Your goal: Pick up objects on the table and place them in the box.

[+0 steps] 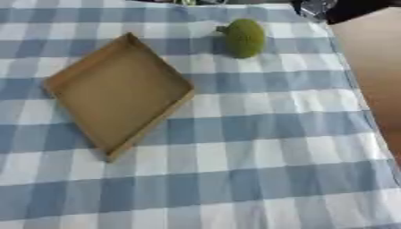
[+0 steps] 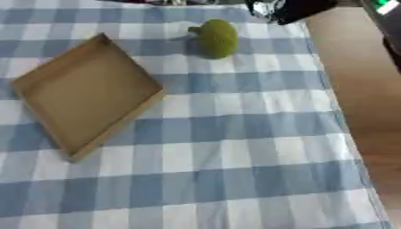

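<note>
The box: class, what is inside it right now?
Nothing is inside the box; its whole brown floor shows bare. The green fruit lies outside it on the checked cloth. Part of a robot hand is visible.

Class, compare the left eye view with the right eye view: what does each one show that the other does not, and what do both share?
The left eye view shows more checked cloth to the left of the box. Only the right eye view shows a dark thing with a green patch at the top right corner. Both share the blue and white checked cloth, the empty shallow brown box turned cornerwise, the green fruit lying beyond it, and a dark object at the far edge. That object is part of a robot hand.
</note>
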Tool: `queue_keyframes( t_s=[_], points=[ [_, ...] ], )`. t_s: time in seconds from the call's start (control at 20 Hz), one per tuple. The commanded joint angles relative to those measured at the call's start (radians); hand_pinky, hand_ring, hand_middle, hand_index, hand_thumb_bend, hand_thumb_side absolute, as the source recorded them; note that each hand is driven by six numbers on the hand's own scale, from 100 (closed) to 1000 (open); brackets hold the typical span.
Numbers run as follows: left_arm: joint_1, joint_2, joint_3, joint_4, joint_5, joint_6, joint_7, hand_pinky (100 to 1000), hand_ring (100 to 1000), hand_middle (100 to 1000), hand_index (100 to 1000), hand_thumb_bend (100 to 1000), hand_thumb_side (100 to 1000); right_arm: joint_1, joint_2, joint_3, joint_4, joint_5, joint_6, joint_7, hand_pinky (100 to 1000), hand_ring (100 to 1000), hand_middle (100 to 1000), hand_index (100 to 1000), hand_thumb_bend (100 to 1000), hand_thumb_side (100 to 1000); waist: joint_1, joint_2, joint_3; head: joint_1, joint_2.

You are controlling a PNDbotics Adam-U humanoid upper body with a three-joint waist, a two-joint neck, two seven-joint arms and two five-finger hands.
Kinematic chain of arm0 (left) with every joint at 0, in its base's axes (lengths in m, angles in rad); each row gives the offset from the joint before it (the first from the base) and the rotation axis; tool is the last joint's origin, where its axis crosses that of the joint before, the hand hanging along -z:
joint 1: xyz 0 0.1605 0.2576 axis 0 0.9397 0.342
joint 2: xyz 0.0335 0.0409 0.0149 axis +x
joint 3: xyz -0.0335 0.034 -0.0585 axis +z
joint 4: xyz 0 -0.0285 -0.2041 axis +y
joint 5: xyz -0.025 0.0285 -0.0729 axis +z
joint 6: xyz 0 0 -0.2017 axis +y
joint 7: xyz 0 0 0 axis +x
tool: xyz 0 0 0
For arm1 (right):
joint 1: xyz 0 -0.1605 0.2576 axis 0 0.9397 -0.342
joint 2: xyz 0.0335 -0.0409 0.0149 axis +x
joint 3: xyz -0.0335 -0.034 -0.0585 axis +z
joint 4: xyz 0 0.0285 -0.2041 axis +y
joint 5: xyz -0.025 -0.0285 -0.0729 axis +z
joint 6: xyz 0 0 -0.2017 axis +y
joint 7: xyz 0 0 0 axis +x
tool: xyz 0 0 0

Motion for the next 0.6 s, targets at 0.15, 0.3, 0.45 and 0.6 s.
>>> queue_keyframes(
  t_s=[0.15, 0.3, 0.45, 0.6],
  points=[
    [-0.015, 0.031, 0.002, -0.014, 0.006, -0.001, -0.006, 789, 795, 826, 926, 322, 742, -0.067, 0.064, 0.016, 0.121, 0.034, -0.018, 0.038, 952, 997, 879, 1000, 106, 626, 0.000, -0.018, 0.012, -0.016, -0.007],
    [-0.019, 0.031, 0.000, -0.014, 0.008, -0.001, -0.010, 789, 795, 827, 926, 321, 743, -0.100, 0.112, 0.029, 0.199, 0.053, -0.033, 0.050, 953, 999, 895, 1000, 111, 562, -0.001, -0.015, 0.021, -0.025, -0.009],
    [-0.021, 0.030, -0.001, -0.014, 0.010, 0.000, -0.013, 789, 795, 829, 926, 319, 745, -0.125, 0.146, 0.037, 0.272, 0.069, -0.061, 0.056, 956, 999, 909, 1000, 123, 497, -0.002, -0.013, 0.026, -0.033, -0.007],
    [-0.020, 0.030, -0.002, -0.014, 0.012, 0.001, -0.014, 788, 794, 829, 926, 318, 747, -0.133, 0.162, 0.043, 0.313, 0.078, -0.080, 0.068, 960, 1000, 919, 1000, 131, 415, -0.005, -0.010, 0.031, -0.035, -0.003]
  ],
)
